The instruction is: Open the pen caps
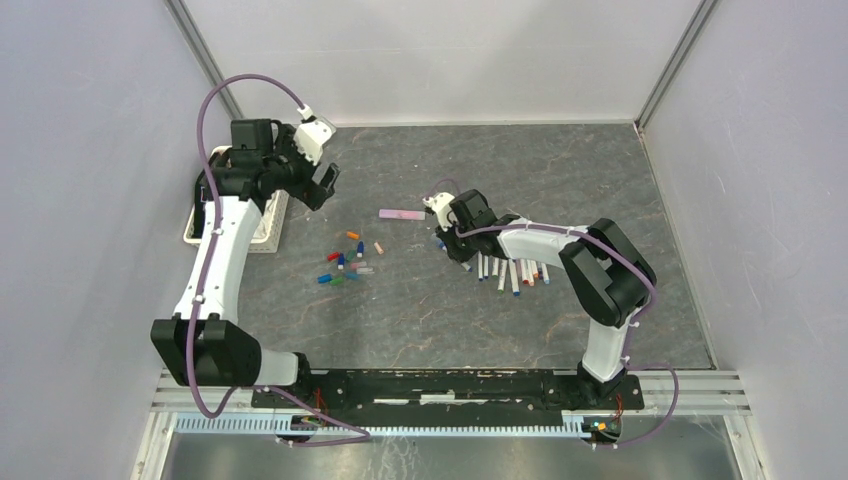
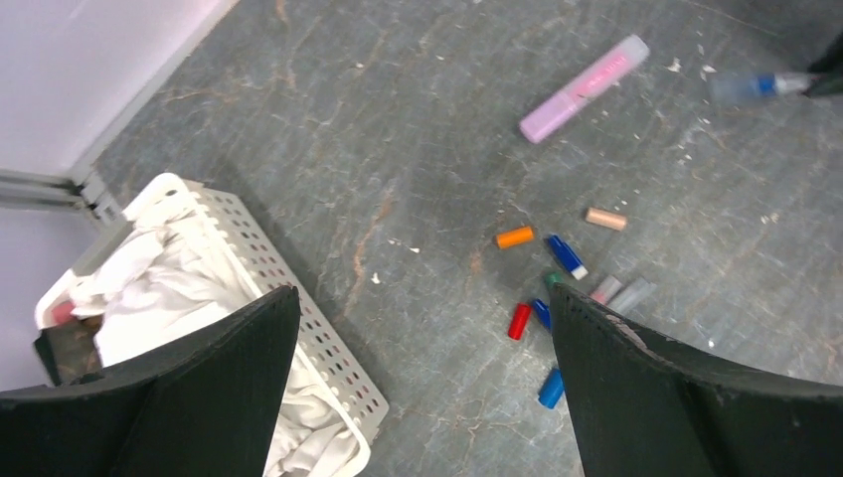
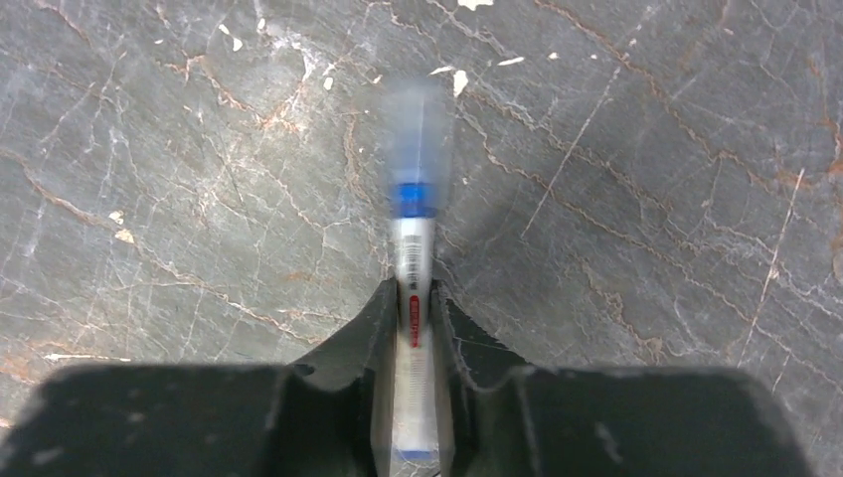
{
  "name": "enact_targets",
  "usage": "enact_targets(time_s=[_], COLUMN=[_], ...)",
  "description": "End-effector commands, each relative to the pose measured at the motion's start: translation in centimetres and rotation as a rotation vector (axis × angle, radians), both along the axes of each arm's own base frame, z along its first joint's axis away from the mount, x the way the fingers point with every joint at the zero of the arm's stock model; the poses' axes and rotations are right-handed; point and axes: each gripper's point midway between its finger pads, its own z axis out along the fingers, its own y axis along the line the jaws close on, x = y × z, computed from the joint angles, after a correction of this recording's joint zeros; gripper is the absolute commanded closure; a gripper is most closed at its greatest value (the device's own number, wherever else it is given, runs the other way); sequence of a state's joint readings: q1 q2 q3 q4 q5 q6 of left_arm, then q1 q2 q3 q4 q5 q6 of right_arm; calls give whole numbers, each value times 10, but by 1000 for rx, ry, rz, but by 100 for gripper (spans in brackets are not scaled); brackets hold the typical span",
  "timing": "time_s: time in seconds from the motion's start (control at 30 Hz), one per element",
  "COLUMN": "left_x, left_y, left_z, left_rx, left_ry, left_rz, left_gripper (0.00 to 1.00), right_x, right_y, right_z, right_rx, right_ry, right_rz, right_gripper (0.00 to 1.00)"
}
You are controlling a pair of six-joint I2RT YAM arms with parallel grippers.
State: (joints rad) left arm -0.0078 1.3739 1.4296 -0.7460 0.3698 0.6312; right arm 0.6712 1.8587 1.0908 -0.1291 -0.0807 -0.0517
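Pinching blue pen [image 3: 412, 248] (capped end ahead): right tool [image 3: 413, 290]; left tool [image 2: 422, 290] spread near pen caps [image 2: 567, 255].

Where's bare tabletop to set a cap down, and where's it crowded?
Free: far strip between pink highlighter and back wall; near strip between loose caps and base rail; far-right corner. Crowded: caps cluster, pen row by the right end effector, basket side.

Small stubby plastic pen caps [image 1: 345, 268] in blue, red, orange, green and peach lying clustered on their sides on the grey worktop [image 1: 560, 180], one translucent cap [image 3: 418, 129] sitting on a white pen barrel [image 3: 413, 258]
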Motion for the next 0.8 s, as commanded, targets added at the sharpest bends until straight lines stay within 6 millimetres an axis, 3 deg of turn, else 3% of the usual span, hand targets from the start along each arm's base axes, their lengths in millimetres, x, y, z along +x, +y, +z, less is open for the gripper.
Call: enact_targets(time_s=[0.0, 0.1, 0.27, 0.47, 0.53, 0.77], left_x=[-23, -47, -94, -144, -155, -155], left_y=[-19, -35, -64, -104, -115, -122], left_z=[-10, -25, -55, -94, -99, -107], left_rx=[-14, -24, -22, 43, 60, 139], left_ry=[28, 49, 55, 107, 104, 101], left_rz=[-156, -320, -593, -867, -941, -1010], left_gripper=[0, 1, 0, 4, 7, 11], right_x=[2, 0, -14, -64, -78, -122], right_y=[8, 19, 50, 84, 90, 106], right_z=[0, 16, 58, 94, 106, 120], right_rx=[25, 80, 259, 528, 606, 696], right_ry=[-2, 2, 75, 288, 329, 544], right_rz=[29, 51, 136, 260, 288, 433], right_gripper=[85, 100, 100, 100, 100, 100])
